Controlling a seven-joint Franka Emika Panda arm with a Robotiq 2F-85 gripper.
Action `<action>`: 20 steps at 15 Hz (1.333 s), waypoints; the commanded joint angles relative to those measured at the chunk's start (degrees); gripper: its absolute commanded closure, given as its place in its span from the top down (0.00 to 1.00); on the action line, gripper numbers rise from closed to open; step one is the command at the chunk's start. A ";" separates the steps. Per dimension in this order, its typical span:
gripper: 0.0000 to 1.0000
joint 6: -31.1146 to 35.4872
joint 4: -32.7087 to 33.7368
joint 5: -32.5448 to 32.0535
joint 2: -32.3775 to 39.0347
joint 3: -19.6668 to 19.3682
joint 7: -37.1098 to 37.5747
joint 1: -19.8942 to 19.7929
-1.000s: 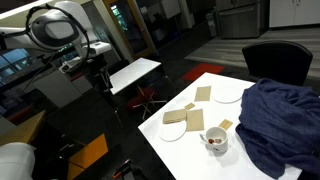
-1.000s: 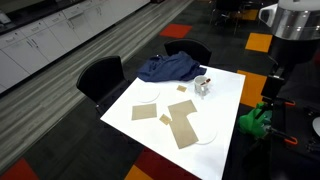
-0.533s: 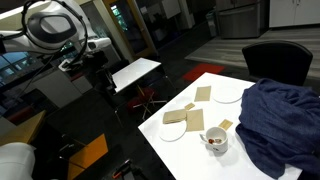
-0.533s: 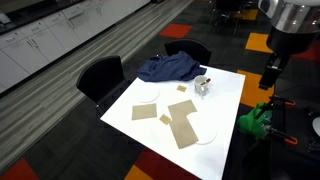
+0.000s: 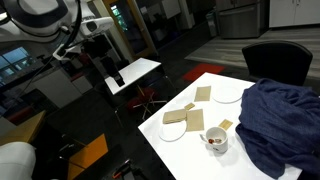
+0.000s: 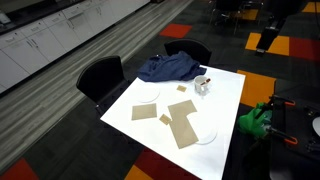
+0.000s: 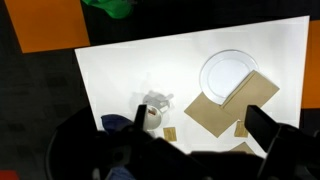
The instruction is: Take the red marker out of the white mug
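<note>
Though tiny in an exterior view, one red marker (image 5: 213, 139) standing inside one white mug (image 5: 216, 144) on a white table (image 5: 200, 166). Just beside the mug, one rumpled blue cloth (image 5: 285, 120). Farther along, two white plates (image 5: 228, 96) and several tan cardboard pieces (image 5: 188, 120). Well apart from the mug, one gripper (image 7: 198, 135) – jaws spread wide, holding and touching nothing.

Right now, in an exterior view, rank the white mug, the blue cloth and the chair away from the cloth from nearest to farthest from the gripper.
The gripper hangs high beside the table in an exterior view.
1. white mug, at the table's nearest edge.
2. blue cloth, just beyond the mug.
3. black chair, past the table's opposite side.
</note>
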 commanded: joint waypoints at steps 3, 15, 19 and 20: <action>1.00 0.47 3.20 -1.18 3.02 -5.28 -8.52 -3.05; 1.00 5.35 13.50 -1.48 20.18 -10.46 -13.56 -6.03; 1.00 5.04 15.79 -0.63 24.30 -11.44 -16.66 -6.22; 1.00 5.38 15.63 -0.55 24.92 -11.77 -17.93 -6.36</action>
